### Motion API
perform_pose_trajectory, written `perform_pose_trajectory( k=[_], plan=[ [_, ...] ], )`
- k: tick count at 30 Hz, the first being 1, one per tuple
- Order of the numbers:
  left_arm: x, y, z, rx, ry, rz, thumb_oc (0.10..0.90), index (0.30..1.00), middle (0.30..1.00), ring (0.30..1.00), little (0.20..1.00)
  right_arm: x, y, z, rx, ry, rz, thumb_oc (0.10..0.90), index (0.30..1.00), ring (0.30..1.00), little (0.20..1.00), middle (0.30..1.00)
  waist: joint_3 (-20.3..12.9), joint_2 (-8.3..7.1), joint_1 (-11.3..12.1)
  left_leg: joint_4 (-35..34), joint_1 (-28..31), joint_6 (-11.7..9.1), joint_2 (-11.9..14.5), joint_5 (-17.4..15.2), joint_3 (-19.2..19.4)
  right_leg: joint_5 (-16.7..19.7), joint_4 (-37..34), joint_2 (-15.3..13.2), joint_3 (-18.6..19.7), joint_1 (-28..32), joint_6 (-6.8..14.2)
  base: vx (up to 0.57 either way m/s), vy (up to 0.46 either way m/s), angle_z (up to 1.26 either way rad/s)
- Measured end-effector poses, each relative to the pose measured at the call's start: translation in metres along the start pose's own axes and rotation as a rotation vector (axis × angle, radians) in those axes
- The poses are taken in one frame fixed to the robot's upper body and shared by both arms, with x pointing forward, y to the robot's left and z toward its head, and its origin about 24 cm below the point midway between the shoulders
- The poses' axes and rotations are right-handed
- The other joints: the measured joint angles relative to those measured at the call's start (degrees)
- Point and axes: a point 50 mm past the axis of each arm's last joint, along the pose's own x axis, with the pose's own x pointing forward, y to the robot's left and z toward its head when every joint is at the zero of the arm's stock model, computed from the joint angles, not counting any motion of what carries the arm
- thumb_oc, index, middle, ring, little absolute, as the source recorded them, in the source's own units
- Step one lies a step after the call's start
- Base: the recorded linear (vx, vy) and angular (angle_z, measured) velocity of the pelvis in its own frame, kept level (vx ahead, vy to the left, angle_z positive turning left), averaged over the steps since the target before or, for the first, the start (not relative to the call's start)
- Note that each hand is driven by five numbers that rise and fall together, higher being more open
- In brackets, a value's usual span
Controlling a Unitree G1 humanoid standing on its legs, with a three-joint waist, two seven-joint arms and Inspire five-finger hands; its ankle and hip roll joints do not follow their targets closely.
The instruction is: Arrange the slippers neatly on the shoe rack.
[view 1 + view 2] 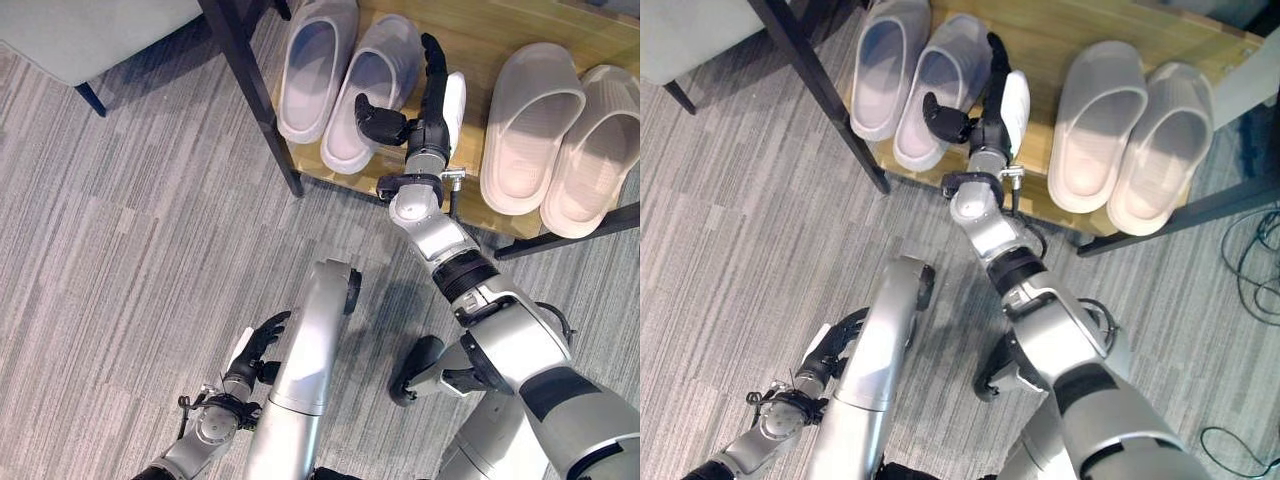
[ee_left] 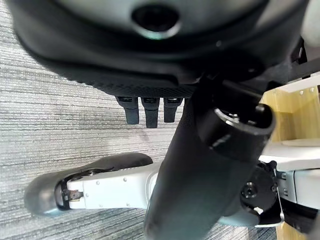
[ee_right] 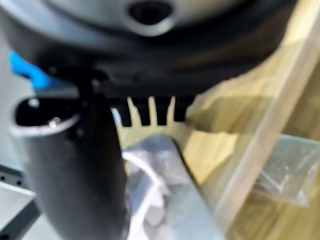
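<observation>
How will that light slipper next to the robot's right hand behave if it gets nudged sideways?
The slipper looks like thick molded foam, so probably light and stiff. Lying flat on the smooth wooden shelf, it should slide rather than tip, possibly bumping its twin.

wooden shoe rack, four slippers

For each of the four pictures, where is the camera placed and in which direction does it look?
Left eye view: on the head, looking down at the shoe rack, two slipper pairs, both arms.
Right eye view: beside it, same scene; right robot hand open by the grey slippers.
Left wrist view: on the left arm, along the left robot hand toward carpet.
Right wrist view: on the right arm, facing rack wood.
Both eye views share the beige slippers.
</observation>
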Motion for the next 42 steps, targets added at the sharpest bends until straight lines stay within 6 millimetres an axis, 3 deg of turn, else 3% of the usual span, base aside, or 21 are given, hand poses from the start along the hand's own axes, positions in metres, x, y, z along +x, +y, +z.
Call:
perform_pose_trajectory(
  k=[14, 25, 38, 42],
  plan=[
    [-0.001, 0.002, -0.001, 0.009, 0.002, -0.01, 0.8, 0.9, 0.9, 0.9, 0.9, 0.003, 0.002, 0.005, -0.009, -0.009, 0.011, 0.8, 0.9, 0.9, 0.9, 0.9, -0.17, 0.26, 0.5, -0.92, 0.8, -0.04, -0.9, 0.02, 0.37, -0.76, 0.02, -0.76, 0.26, 0.76, 0.08, 0.0, -0.001, 0.03],
    [-0.001, 0.002, -0.001, 0.011, 0.002, -0.013, 0.8, 0.9, 0.9, 0.9, 0.9, 0.003, 0.003, 0.007, -0.083, -0.056, 0.019, 0.8, 0.9, 0.9, 0.9, 0.9, -0.18, 0.23, -0.53, -0.95, 0.91, -0.02, -0.78, 0.02, 0.85, -0.82, 0.19, -0.86, 0.77, 0.53, 0.18, 0.0, 0.0, 0.0],
    [-0.001, 0.003, 0.0, 0.012, -0.001, -0.009, 0.8, 0.9, 0.9, 0.9, 0.9, 0.002, 0.004, 0.028, -0.141, -0.189, 0.024, 0.8, 0.9, 0.9, 0.9, 0.9, -0.21, 0.14, -0.9, -0.9, 1.05, -0.02, -0.47, 0.02, 1.71, -0.74, 0.62, -0.56, 1.56, -0.16, 0.05, 0.0, 0.0, 0.0],
    [-0.001, 0.003, 0.0, 0.015, -0.002, -0.007, 0.8, 0.9, 0.9, 0.9, 0.9, -0.003, 0.002, 0.047, -0.085, -0.275, 0.028, 0.8, 0.9, 0.9, 0.9, 0.9, -0.2, 0.08, -1.25, -0.63, 1.08, -0.02, -0.3, 0.02, 1.73, -0.73, 0.8, -0.29, 1.57, -0.2, 0.03, -0.01, 0.003, -0.01]
  ],
)
